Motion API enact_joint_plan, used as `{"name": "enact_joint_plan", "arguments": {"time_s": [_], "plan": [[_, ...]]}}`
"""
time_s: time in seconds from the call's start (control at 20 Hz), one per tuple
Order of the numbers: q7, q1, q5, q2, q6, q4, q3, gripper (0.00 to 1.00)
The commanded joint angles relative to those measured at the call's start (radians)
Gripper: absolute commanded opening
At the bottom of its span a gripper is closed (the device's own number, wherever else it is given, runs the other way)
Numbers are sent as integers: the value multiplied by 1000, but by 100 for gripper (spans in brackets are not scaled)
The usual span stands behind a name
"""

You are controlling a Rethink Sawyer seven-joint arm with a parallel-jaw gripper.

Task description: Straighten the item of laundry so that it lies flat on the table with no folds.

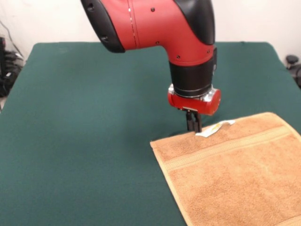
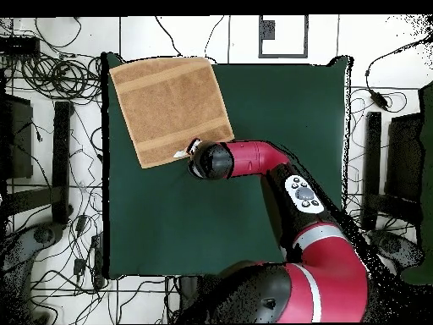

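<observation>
Front view: one tan-orange towel (image 1: pixel 230 172) lies spread on the green counter (image 1: pixel 84 141), running off the frame's lower right, its white label (image 1: pixel 215 128) curled up at the hem where the one claw (image 1: pixel 193 123) stands, tips drawn narrow at the towel's edge; whether they pinch cloth, cannot tell. Overhead view: claw hidden under the arm's head; towel (image 2: pixel 172 108) whole, flat, near-square, in a counter (image 2: pixel 254 220) corner, slightly skewed, bands running along its longer side.

One towel (image 1: pixel 235 174) with one white label (image 1: pixel 215 128) lies on one table (image 1: pixel 84 141); one arm (image 1: pixel 155 28) carries one gripper (image 1: pixel 193 123).
</observation>
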Motion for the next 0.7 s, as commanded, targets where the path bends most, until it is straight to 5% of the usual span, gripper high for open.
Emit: {"name": "enact_joint_plan", "arguments": {"time_s": [0.05,0.7], "plan": [[-175,-50,-221,285,29,65,-180,0],[-122,-21,-256,287,-55,88,-210,0]]}}
